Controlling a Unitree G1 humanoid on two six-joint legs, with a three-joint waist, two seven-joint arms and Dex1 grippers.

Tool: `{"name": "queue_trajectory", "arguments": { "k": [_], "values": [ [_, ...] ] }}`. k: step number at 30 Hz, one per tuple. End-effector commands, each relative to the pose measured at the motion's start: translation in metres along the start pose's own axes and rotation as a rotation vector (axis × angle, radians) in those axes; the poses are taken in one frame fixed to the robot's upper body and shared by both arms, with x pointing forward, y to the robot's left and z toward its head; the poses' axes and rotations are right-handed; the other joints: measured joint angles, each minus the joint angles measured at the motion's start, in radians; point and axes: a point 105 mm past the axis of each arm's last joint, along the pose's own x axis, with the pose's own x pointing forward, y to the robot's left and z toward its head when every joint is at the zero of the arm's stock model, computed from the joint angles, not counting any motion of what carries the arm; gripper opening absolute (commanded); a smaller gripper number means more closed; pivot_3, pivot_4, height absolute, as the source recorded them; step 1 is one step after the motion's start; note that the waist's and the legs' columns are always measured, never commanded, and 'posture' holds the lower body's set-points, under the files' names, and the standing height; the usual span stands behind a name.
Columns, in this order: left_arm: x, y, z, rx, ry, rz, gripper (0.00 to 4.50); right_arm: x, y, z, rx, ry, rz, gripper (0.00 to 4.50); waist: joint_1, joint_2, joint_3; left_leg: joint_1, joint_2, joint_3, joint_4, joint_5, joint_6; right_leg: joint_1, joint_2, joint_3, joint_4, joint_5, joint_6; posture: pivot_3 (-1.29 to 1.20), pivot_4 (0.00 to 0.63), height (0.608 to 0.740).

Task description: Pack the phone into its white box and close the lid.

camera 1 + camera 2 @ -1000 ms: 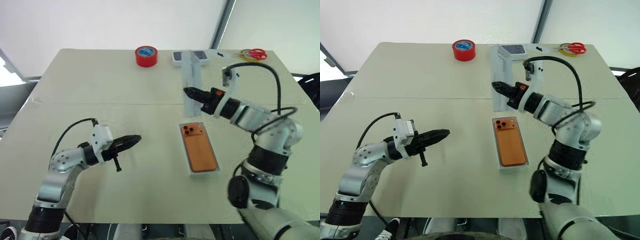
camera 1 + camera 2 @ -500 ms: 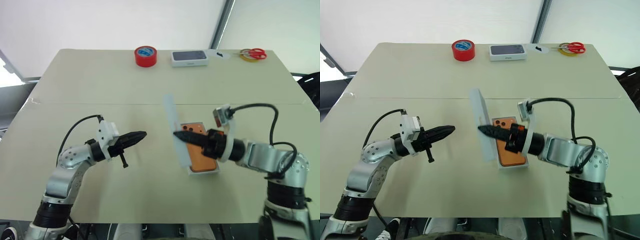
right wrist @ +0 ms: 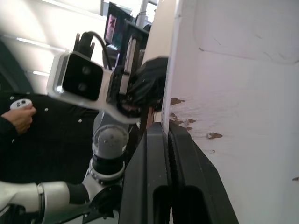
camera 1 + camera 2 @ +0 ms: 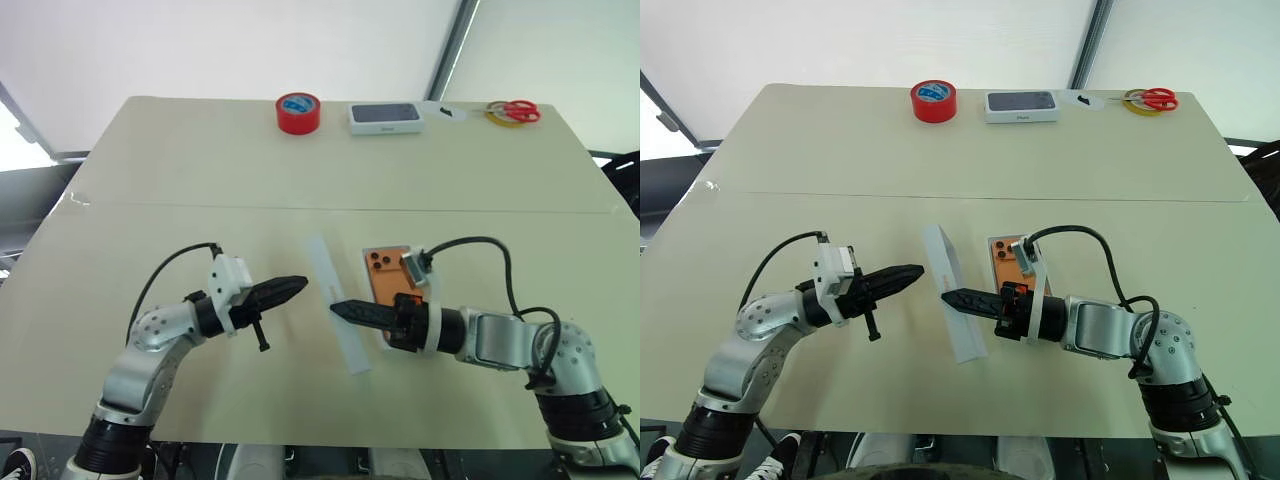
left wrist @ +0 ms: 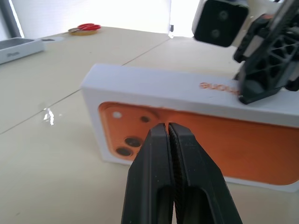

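Right gripper (image 4: 948,297) is clamped on one wall of the lid (image 4: 954,291), holding it on edge above the counter (image 4: 820,160), just left of the white box (image 4: 384,342). Inside the box lies the phone (image 4: 385,270), camera side up. Left gripper (image 4: 918,270), fingers pressed together and empty, points at the lid.

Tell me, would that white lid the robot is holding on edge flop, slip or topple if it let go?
The lid looks stiff: it keeps flat, straight sides though the right gripper pinches just one wall. It seems light, hanging from that thin pinch. Standing tilted on a narrow edge beside the phone, it would probably tip over if released.
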Motion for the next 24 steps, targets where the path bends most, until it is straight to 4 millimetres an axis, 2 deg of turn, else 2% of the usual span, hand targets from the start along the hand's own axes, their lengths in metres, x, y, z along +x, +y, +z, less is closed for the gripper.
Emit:
{"name": "queue_trajectory", "arguments": {
  "k": [1,7,10,12,13,14,16,19,21,24],
  "values": [
    [0.013,-0.003,-0.001,0.015,-0.018,-0.034,0.13,0.001,0.001,0.012,0.008,-0.047,-0.009,0.0,0.0,0.001,0.0,0.0,0.0,0.0,0.0,0.0,0.0,0.0,0.0,0.0,0.0,0.0,0.0,0.0,0.15,0.73],
    [0.032,-0.003,-0.007,0.007,-0.04,-0.067,0.13,-0.005,-0.006,0.032,0.026,-0.126,-0.053,0.0,0.003,0.0,-0.001,0.0,0.0,0.0,0.001,0.0,0.0,0.0,0.0,0.0,0.0,0.0,0.0,0.0,0.15,0.73],
    [0.043,-0.004,-0.007,-0.002,-0.057,-0.083,0.0,-0.011,-0.01,0.034,0.041,-0.147,-0.057,0.93,0.004,0.0,-0.001,0.0,0.0,0.0,0.001,0.0,0.0,0.0,0.0,0.0,0.0,0.0,0.0,0.0,0.15,0.73],
    [0.05,-0.005,-0.007,-0.007,-0.067,-0.093,0.0,-0.019,-0.011,0.034,-0.009,-0.124,-0.101,1.86,0.003,0.0,-0.001,-0.001,0.0,0.0,0.001,0.0,0.0,0.0,0.0,0.0,0.0,0.0,0.0,0.0,0.15,0.73],
    [0.054,-0.005,-0.006,-0.009,-0.075,-0.097,0.0,-0.025,-0.012,0.04,-0.029,-0.13,-0.124,2.48,0.003,0.0,-0.001,-0.001,0.0,0.0,0.001,0.0,0.001,0.0,0.0,0.0,0.0,0.0,0.0,0.0,0.15,0.73],
    [0.058,-0.005,-0.006,-0.015,-0.082,-0.1,0.0,-0.031,-0.013,0.047,-0.082,-0.127,-0.156,2.91,0.003,0.0,0.0,-0.002,0.0,0.0,0.001,0.0,0.001,-0.001,0.0,0.0,0.0,0.0,0.0,0.0,0.15,0.73],
    [0.064,-0.004,-0.006,-0.024,-0.09,-0.106,0.0,-0.042,-0.015,0.059,-0.191,-0.121,-0.215,2.91,0.002,0.0,-0.001,-0.002,0.0,0.0,0.002,0.0,0.001,-0.001,0.0,0.0,0.0,0.0,0.0,0.0,0.15,0.73],
    [0.086,-0.006,0.0,-0.034,-0.128,-0.129,0.0,-0.081,-0.023,0.081,-0.352,-0.104,-0.314,2.91,0.014,0.001,-0.001,-0.002,0.0,0.0,0.002,0.0,0.001,0.0,0.001,-0.001,0.0,0.0,0.0,0.0,0.15,0.73],
    [0.095,-0.009,0.004,-0.041,-0.147,-0.143,0.0,-0.097,-0.029,0.093,-0.469,-0.093,-0.383,2.91,0.023,0.001,-0.001,-0.002,-0.001,0.0,0.002,-0.001,0.002,0.0,0.001,-0.001,0.0,0.0,0.0,0.0,0.15,0.73],
    [0.102,-0.013,0.008,-0.041,-0.163,-0.16,0.0,-0.11,-0.036,0.115,-0.551,-0.155,-0.447,2.91,0.02,0.001,-0.001,-0.002,-0.001,0.0,0.002,-0.001,0.002,-0.001,0.001,-0.001,-0.001,0.0,0.0,0.0,0.15,0.73]
  ]
}}
